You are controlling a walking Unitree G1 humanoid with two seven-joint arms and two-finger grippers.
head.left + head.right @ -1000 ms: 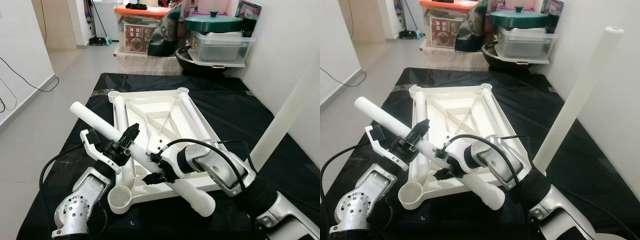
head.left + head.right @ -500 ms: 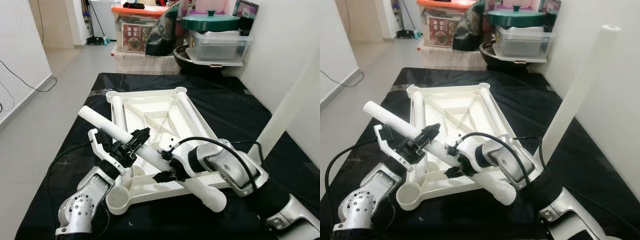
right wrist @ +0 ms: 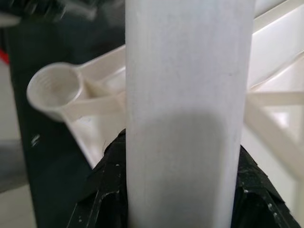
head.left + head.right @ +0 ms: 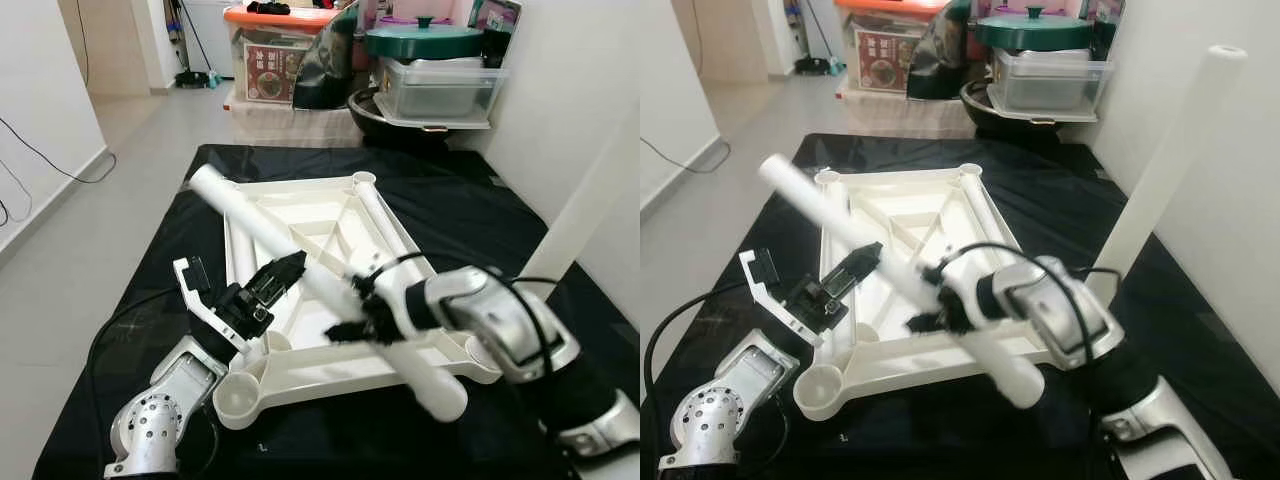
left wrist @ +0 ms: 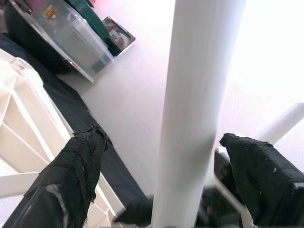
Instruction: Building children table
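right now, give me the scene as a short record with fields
surface: black cloth on a raised table
table top: white, upside down, socket at each corner
empty socket: near left corner
held leg: white tube, lifted at a slant over the table top
right end effector: shut on the held leg
left end effector: open, a finger on each side of the held leg, not gripping
other legs: two lying in the table top; one fitted upright at the right
background: storage boxes
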